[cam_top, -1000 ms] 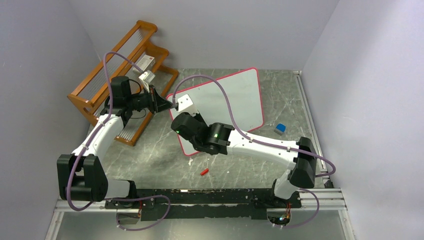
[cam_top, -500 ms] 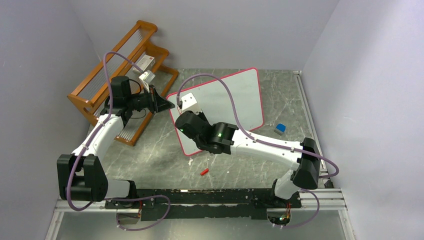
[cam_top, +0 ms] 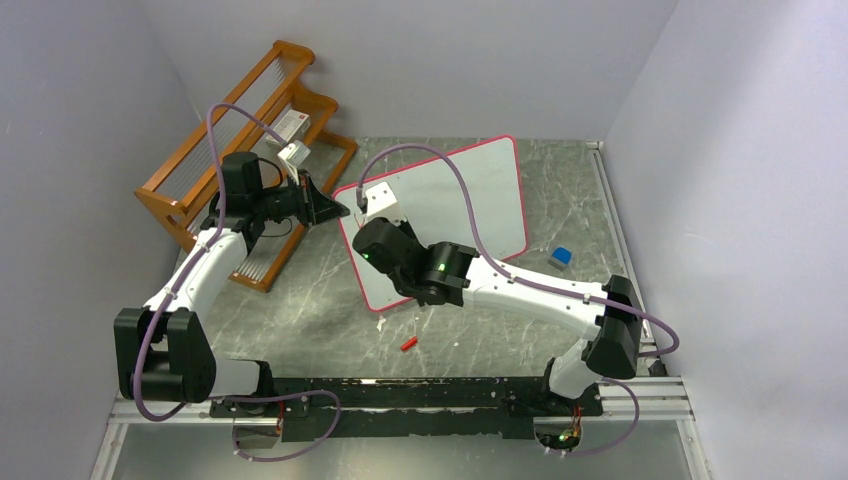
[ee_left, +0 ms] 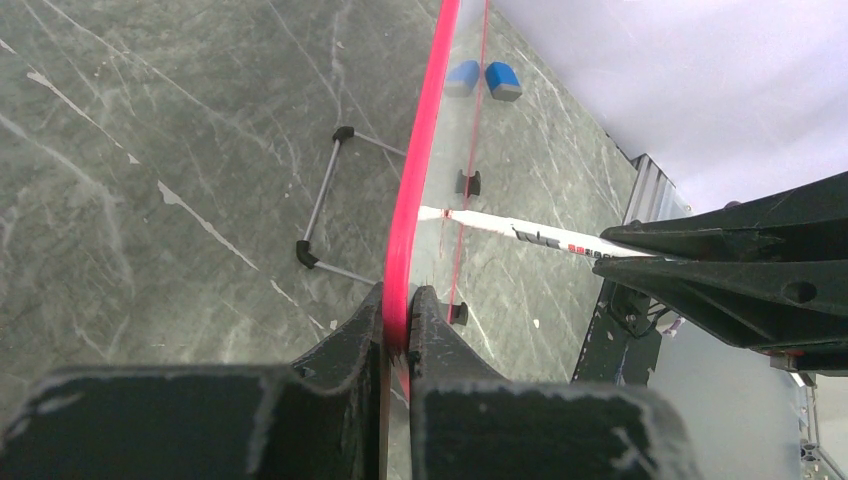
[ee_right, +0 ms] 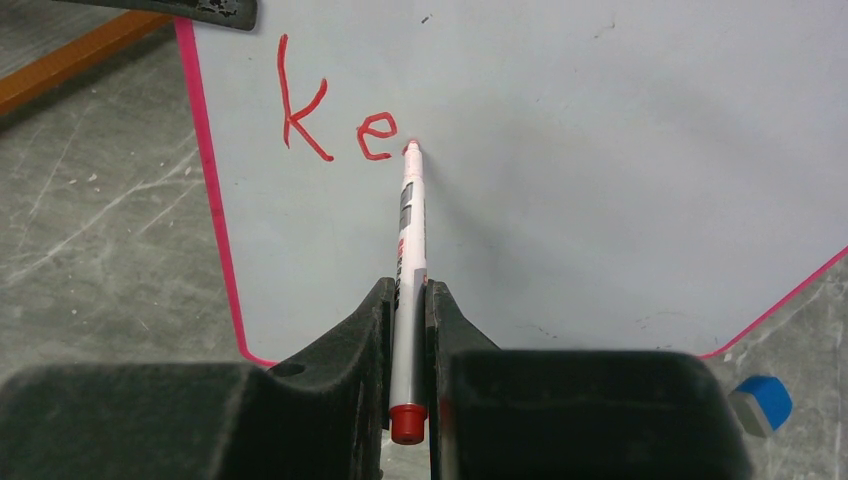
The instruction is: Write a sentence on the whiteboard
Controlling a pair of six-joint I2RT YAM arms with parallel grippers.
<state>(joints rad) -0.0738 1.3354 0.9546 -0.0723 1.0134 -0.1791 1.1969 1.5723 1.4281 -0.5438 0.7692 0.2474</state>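
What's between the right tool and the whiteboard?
Only the marker: clamped in the right tool, tip on the whiteboard just right of the red lettering. Right wrist view shows it.

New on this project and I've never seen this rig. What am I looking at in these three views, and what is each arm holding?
Two robot arms are bolted at the near edge of a grey marble-patterned table. The top view looks down from behind them; the other two come from a camera on each wrist. The left gripper clamps the pink-framed edge of a white rectangular whiteboard, apparently steadying it. The right gripper holds a white red-ink marker, tip on the board, beside red handwritten letters "Ke". Also on the table: a brown wooden rack, a small blue block and a small red cap-like piece.
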